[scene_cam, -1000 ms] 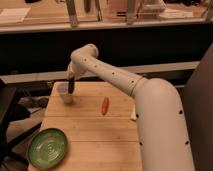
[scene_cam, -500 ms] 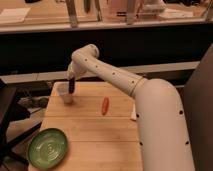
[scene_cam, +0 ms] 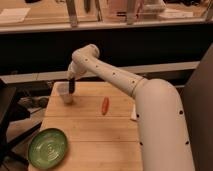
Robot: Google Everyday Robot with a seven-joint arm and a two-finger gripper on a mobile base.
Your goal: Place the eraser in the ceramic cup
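The ceramic cup [scene_cam: 65,93] is a small pale cylinder standing on the wooden table [scene_cam: 90,130] near its far left corner. My gripper [scene_cam: 71,81] hangs from the white arm right above the cup's right rim. A dark oblong piece [scene_cam: 71,85] reaches down from the gripper to the cup's rim; I cannot tell whether it is the eraser or part of the gripper.
An orange-red oblong thing [scene_cam: 105,105] lies on the table to the right of the cup. A green ridged plate [scene_cam: 48,147] sits at the front left corner. My white arm [scene_cam: 150,110] crosses the table's right side. A dark counter runs behind.
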